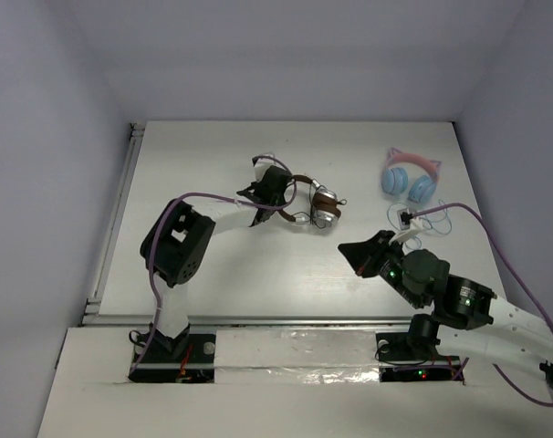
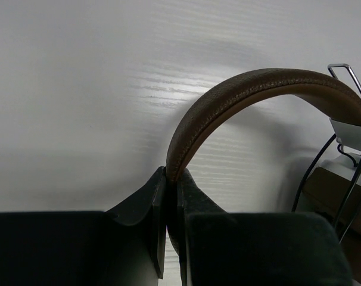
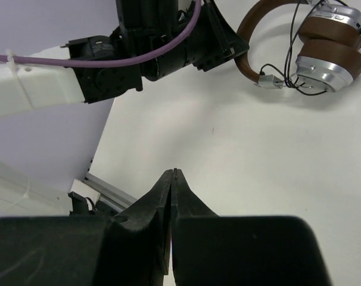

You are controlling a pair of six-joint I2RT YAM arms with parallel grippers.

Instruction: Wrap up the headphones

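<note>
Pink-and-blue cat-ear headphones [image 1: 410, 176] at far right of white table [image 1: 213, 155]; light blue cable [image 1: 447, 225] looped just nearer.

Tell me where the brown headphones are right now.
Top view: the brown headphones sit on the table, centre-far, headband pinched in the left gripper, the pink-and-blue cat-ear headphones apart to their right.

Headphones [image 1: 315, 208]: over-ear type, with a brown leather headband [image 2: 240, 89], brown pads, silver metal cups [image 3: 320, 74] and a thin black cable [image 3: 292, 36]. The unit lies on the table [image 1: 213, 274], in the middle of its far half. The two cups sit close together at the right end and the headband arcs away to the left. The cable is loose, running in slack loops over and beside the cups. The headband's left part is pinched between the fingers of the left gripper [image 2: 171, 179].
</note>
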